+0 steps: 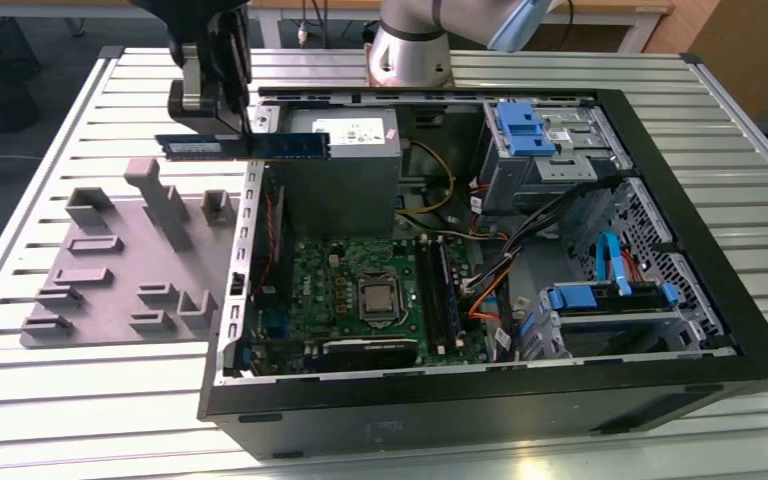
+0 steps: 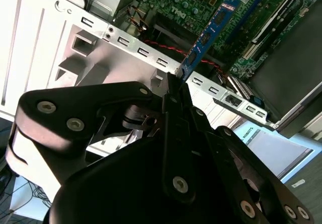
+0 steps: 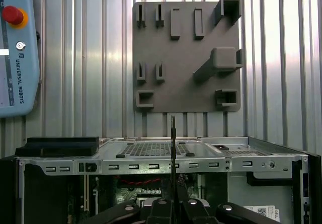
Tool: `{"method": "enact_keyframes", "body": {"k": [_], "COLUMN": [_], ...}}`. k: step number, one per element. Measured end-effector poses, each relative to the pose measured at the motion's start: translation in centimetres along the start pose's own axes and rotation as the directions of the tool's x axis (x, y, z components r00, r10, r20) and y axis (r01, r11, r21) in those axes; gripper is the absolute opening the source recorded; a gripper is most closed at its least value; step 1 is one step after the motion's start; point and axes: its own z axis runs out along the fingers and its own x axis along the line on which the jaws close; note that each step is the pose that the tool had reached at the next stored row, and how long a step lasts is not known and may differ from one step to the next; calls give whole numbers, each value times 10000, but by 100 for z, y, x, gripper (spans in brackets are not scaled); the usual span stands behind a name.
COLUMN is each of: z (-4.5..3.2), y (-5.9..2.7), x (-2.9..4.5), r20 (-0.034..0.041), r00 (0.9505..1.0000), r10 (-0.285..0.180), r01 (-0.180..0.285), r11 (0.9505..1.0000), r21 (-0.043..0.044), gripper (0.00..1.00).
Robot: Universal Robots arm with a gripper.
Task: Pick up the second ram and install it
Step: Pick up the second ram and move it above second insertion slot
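You have the pincer closed tight on the ram, holding it level in the air across a wall of the open case, near the power supply, with the grey holder plate lying on the slatted tabletop outside the case.

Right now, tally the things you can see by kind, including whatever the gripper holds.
Blue ram stick, held in the gripper: 1
Open computer case: 1
Grey holder tray: 1
Control pendant: 1
Total: 4

Blue ram, black claw, grey fixture, green motherboard
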Motion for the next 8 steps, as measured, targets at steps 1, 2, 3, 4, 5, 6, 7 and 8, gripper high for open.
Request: {"method": "enact_keyframes", "body": {"k": [1, 2, 3, 4, 5, 6, 7, 8], "z": [0, 0, -1, -1, -1, -1, -1, -1], "y": [-8, -16, -23, -30, -36, -42, -48, -56], "x": [0, -1, -1, -1, -1, -1, -1, -2], "r20": [0, -1, 0, 0, -1, -1, 0, 1], "r00": [10000, 10000, 10000, 10000, 10000, 10000, 10000, 10000], "r10": [0, 0, 0, 0, 0, 0, 0, 0], "r01": [0, 0, 0, 0, 0, 0, 0, 0], "r11": [10000, 10000, 10000, 10000, 10000, 10000, 10000, 10000], "r21": [0, 0, -1, 0, -1, -1, 0, 1], "gripper": [14, 14, 14, 14, 14, 14, 14, 14]}}
